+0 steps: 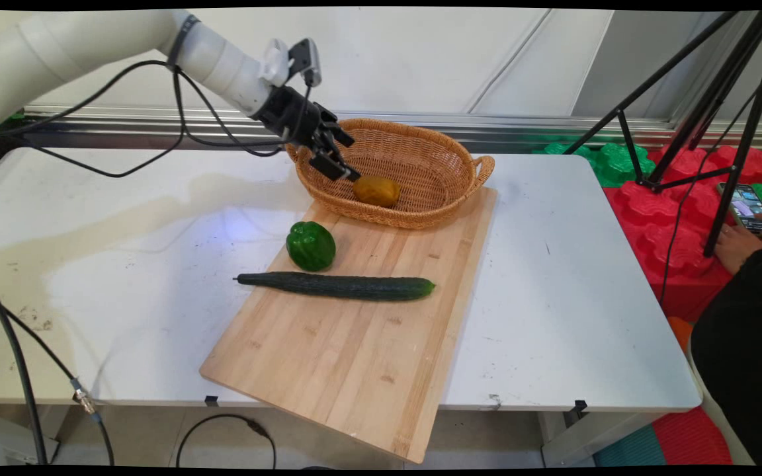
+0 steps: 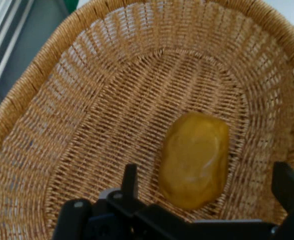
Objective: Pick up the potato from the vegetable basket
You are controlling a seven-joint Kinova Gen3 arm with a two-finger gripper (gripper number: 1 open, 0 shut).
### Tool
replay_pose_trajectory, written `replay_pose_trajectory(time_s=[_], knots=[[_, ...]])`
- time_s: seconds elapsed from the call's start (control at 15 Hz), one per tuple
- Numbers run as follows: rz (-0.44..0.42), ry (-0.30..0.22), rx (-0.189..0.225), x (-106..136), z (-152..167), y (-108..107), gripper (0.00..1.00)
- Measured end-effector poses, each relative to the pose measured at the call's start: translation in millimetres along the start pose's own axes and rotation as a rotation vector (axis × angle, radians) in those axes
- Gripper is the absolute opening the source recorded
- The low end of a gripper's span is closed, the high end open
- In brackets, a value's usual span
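A white table (image 1: 566, 317) stands before a pale wall (image 1: 421, 53), with a black tripod (image 1: 718, 119) and what look like red and green foam blocks (image 1: 672, 218) on the right.

no readable text, labels, brands or numbers anywhere, phone screen (image 1: 748, 206) too small to read

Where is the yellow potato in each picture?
Main view: the potato lies inside the wicker basket, near its front wall, just right of the open tool.
Hand view: the potato sits right of centre on the basket floor, between the tool's two fingers and beyond them.
Shared landmark: the basket's woven rim, visible around the potato in both views.
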Motion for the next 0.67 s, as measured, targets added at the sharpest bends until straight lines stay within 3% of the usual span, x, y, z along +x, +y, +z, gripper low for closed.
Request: replay_pose_trajectory(time_s=[0.67], knots=[[0.042, -0.069, -0.056, 7.2, 52.1, -18.8, 1.00]])
